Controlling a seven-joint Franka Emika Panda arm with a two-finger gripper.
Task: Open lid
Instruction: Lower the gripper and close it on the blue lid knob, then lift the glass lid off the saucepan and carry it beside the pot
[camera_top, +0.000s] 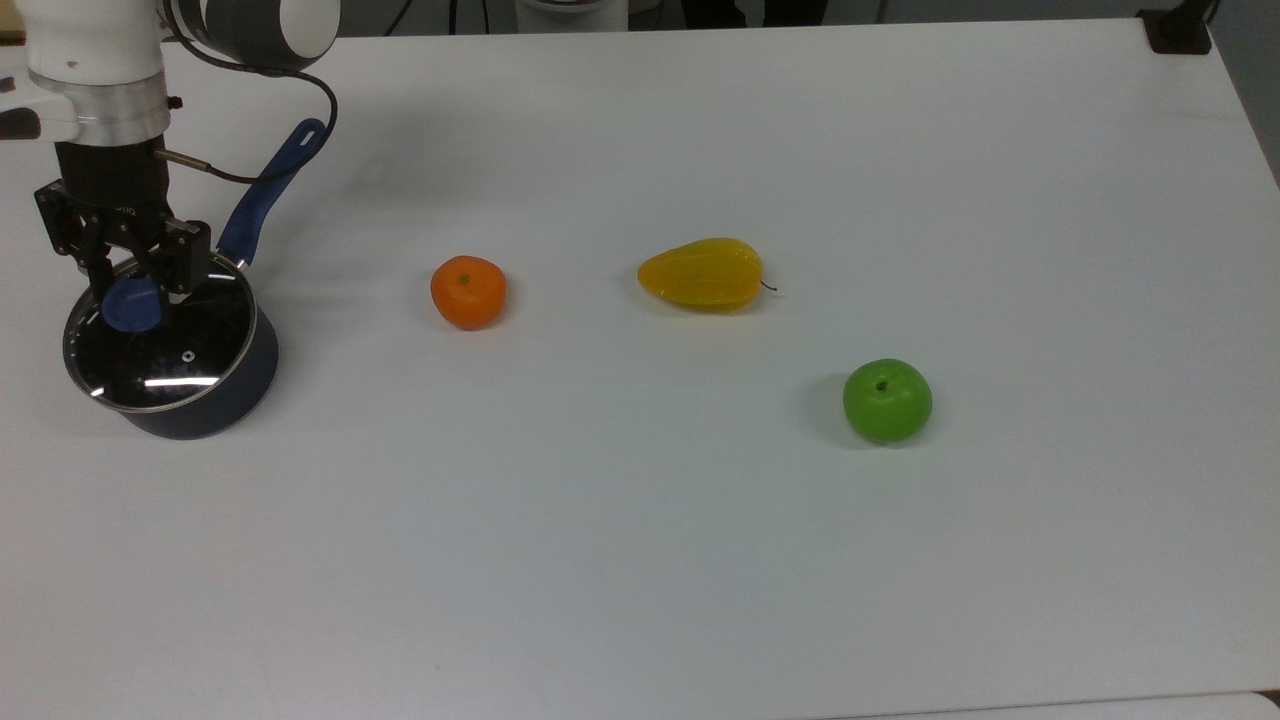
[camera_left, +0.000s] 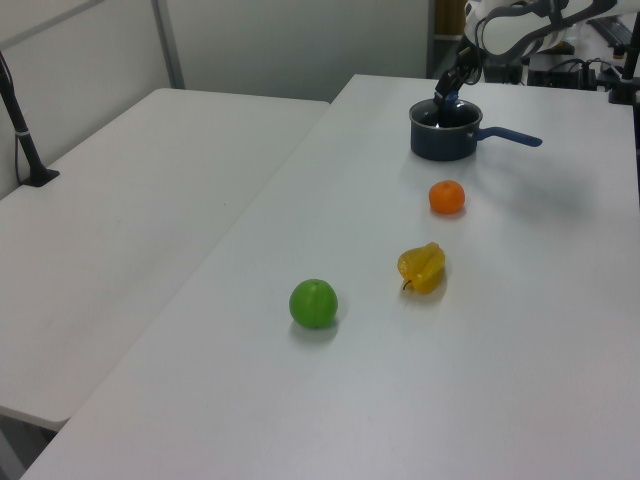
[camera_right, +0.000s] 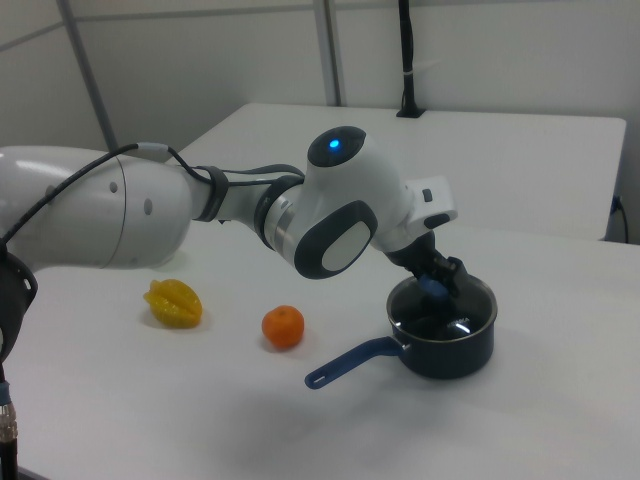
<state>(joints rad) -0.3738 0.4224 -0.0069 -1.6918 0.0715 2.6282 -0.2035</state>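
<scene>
Grasp step: gripper (camera_top: 132, 283) straddles the blue knob (camera_top: 130, 304) of the lid (camera_top: 160, 345), fingers apparently pinching it. Lid seated on saucepan (camera_top: 215, 400). Next: straight vertical lift.

A lab: plain white tables (camera_left: 150, 230), partition walls (camera_right: 480, 50), a cabled robot arm (camera_right: 150, 210).
</scene>
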